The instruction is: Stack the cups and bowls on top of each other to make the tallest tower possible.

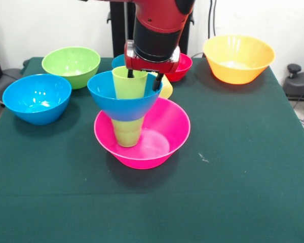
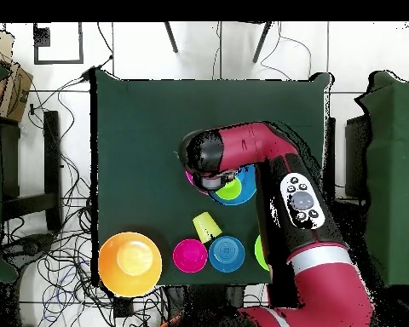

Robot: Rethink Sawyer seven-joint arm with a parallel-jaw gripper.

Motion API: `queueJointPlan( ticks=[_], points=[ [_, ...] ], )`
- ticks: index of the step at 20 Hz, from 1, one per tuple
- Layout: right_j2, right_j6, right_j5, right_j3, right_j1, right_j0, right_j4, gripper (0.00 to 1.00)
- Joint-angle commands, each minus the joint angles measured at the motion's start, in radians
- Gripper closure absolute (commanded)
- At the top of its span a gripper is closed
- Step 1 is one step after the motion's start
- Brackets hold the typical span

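Observation:
The tower stands at the table's middle: a wide pink bowl (image 1: pixel 162 136), an upright green cup (image 1: pixel 127 131) in it, a blue bowl (image 1: pixel 122 104) on that cup, and a second green cup (image 1: pixel 127 85) upright in the blue bowl. My gripper (image 1: pixel 143 78) is right above. One finger is inside this top cup and the other outside its right rim, set apart. In the overhead view the arm covers most of the tower. Only the top cup (image 2: pixel 229 189) and the rims of the blue and pink bowls show beside the gripper (image 2: pixel 215 180).
Behind the tower are a yellow cup (image 1: pixel 166 89), a small red bowl (image 1: pixel 181 66) and a small blue bowl (image 1: pixel 118 61). A green bowl (image 1: pixel 71 65) and a blue bowl (image 1: pixel 36 97) are on the left. A large orange bowl (image 1: pixel 238 58) is at the back right.

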Motion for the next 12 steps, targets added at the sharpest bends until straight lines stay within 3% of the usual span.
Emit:
queueJointPlan(
  ticks=[1, 12],
  points=[
    [0.017, -0.151, -0.028, 0.025, 0.033, -0.005, -0.054, 0.0],
    [0.016, -0.15, -0.028, 0.001, 0.056, -0.005, -0.06, 0.0]
  ],
)
